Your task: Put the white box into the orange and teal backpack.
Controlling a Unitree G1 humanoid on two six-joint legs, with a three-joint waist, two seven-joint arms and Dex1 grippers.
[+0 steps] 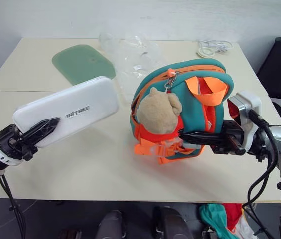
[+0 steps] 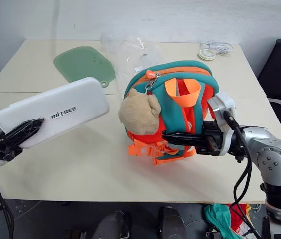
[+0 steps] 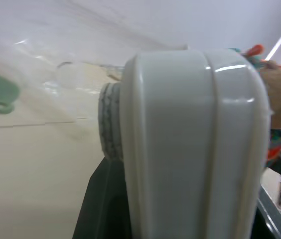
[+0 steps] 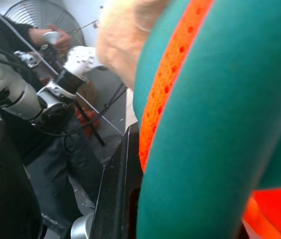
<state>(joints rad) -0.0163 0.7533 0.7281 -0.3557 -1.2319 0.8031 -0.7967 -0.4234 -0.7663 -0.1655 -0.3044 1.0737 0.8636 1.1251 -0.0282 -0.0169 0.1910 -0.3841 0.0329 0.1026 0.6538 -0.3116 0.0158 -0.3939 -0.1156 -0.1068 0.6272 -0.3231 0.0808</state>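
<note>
The flat white plastic box is pinched aloft in the left claw, not yet inside the orange and teal fabric backpack, whose lower front the right claw clamps on the desk.

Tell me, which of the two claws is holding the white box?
The left claw holds the white box above the table; the right claw is shut on the orange and teal backpack instead.
</note>
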